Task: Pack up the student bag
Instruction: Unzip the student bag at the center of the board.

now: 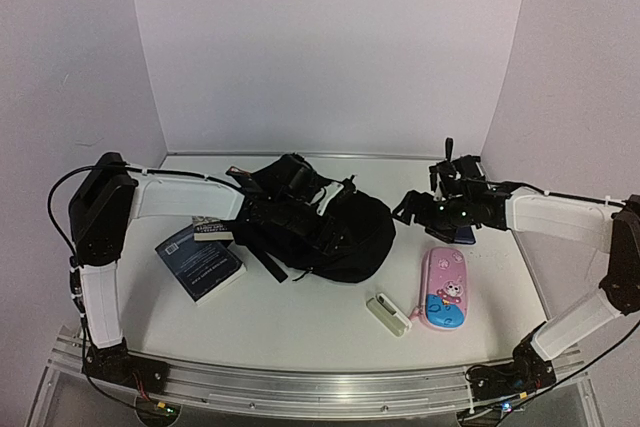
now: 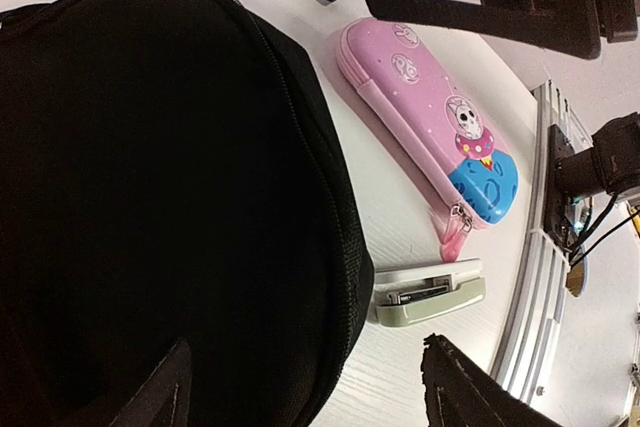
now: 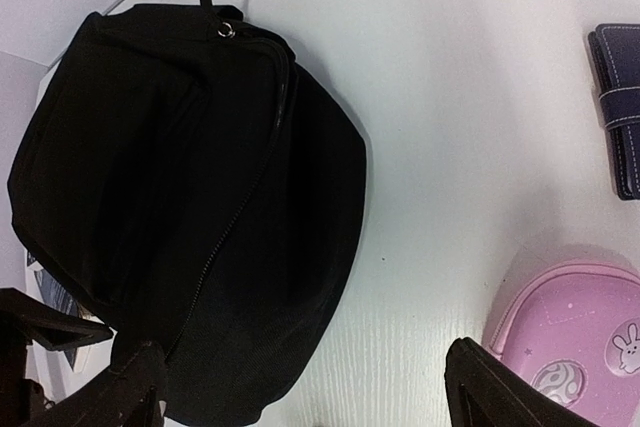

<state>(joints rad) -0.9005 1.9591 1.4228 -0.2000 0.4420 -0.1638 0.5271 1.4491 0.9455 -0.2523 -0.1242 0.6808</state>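
Note:
The student bag [image 1: 330,232] is a large black backpack lying flat mid-table, zipper shut along its top. It fills the left of the left wrist view [image 2: 150,197] and of the right wrist view [image 3: 190,207]. My left gripper [image 1: 265,217] hovers over the bag's right part, open and empty, with its fingertips [image 2: 160,397] spread wide over the fabric. My right gripper [image 1: 407,209] is open and empty just right of the bag's rounded end, above bare table [image 3: 440,147], one fingertip [image 3: 495,392] near the pink pencil case.
A pink cartoon pencil case [image 1: 445,289] and a pale green stapler [image 1: 388,314] lie front right. A navy wallet [image 1: 465,235] lies under the right wrist. A dark blue book [image 1: 200,259] lies left of the bag, partly under it. White walls enclose the table.

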